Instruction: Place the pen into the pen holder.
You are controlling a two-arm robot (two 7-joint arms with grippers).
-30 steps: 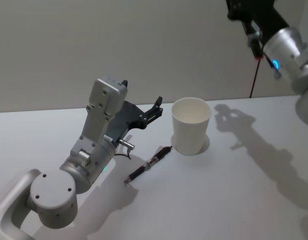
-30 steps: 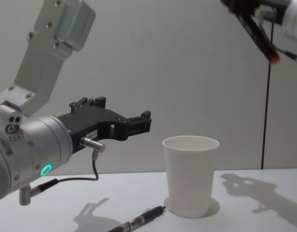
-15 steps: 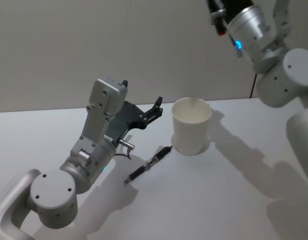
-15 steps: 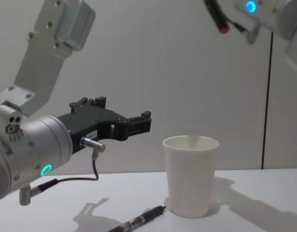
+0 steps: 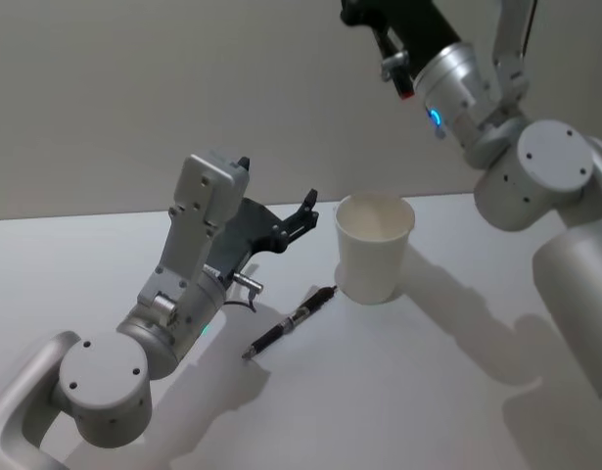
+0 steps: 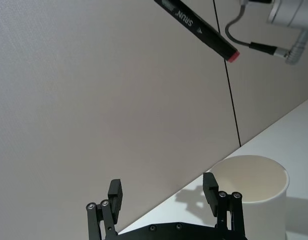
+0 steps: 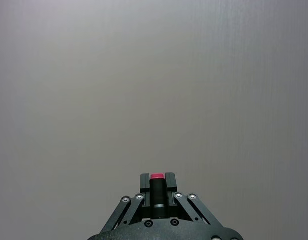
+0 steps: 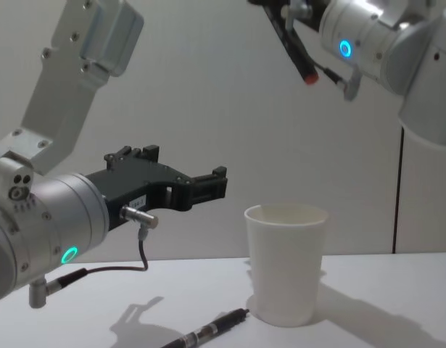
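The pen holder (image 5: 375,247) (image 8: 286,262) (image 6: 254,182) is a white paper cup standing upright on the table. My right gripper (image 5: 371,14) (image 8: 275,6) (image 7: 157,184) hangs high above the cup, shut on a black pen with a red end (image 8: 294,49) (image 6: 196,26) (image 7: 157,192), which slants down out of it. A second black pen (image 5: 291,321) (image 8: 207,332) lies flat on the table just left of the cup. My left gripper (image 5: 278,184) (image 8: 185,165) (image 6: 163,187) hovers left of the cup, open and empty, pointing toward it.
The white table (image 5: 428,392) ends at a plain wall behind the cup. A thin dark cable (image 8: 398,181) runs down the wall at the right. My right arm's grey wrist and elbow (image 5: 531,176) hang over the table's right side.
My right arm has swung left with the pen, from the far right to high above the cup. The left arm, cup and lying pen have not moved.
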